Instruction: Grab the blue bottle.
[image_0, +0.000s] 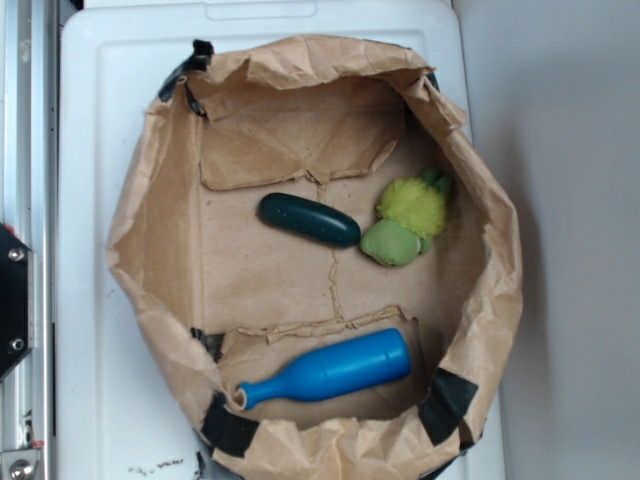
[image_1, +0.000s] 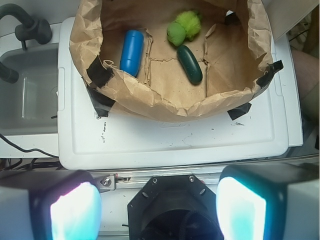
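Half of blue bottle (image_1: 132, 52) hidden by paper bag (image_1: 150, 97) rim in wrist view, fingers (image_1: 75, 210) wide apart, empty.

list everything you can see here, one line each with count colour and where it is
blue bottle: 1, bright blue, lying on its side inside the bag by its taped rim
cucumber-shaped toy: 1, dark green, lying mid-bag
plush toy: 1, yellow-green, in the bag beside the cucumber toy
paper bag: 1, brown, rolled open, black tape on the rim, sitting on the lid
plastic lid: 1, white, under the bag
sink: 1, pale grey, beside the lid in the wrist view
faucet: 1, black, over the sink
claw: 1, pale fingers spread open, outside the bag, holding nothing
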